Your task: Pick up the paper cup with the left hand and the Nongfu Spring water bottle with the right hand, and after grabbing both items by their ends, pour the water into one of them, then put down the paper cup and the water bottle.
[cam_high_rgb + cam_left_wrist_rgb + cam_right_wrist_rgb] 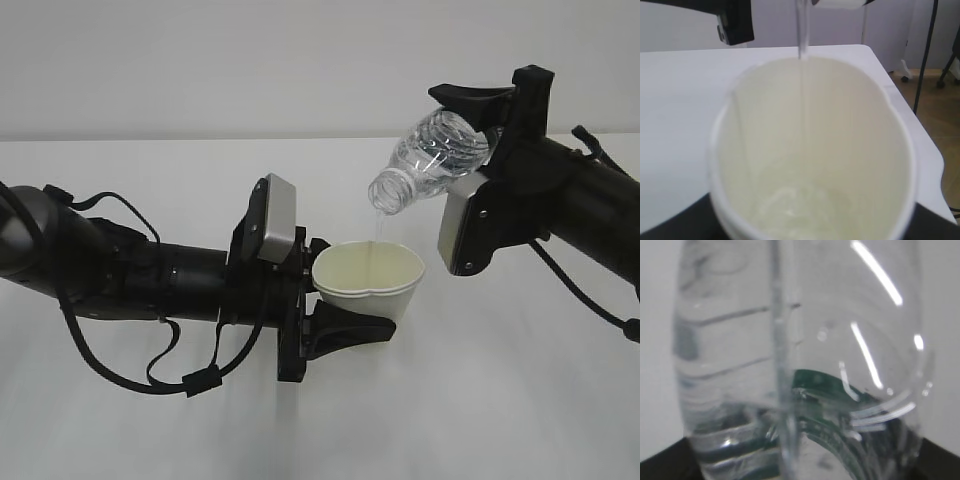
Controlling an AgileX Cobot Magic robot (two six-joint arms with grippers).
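Water (378,228) streams from the tilted bottle (432,160), gripped by right hand (480,125), into left hand's (325,300) clamped cup (368,280).

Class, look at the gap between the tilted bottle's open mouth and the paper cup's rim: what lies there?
Only a thin stream of water falling from the bottle into the paper cup; the exterior and left wrist views both show it.

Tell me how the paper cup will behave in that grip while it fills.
The paper cup probably deforms easily: its rim looks squeezed out of round in the left end effector. It likely grows heavier as the water streams in from the bottle. Squeezing harder may buckle it and spill.
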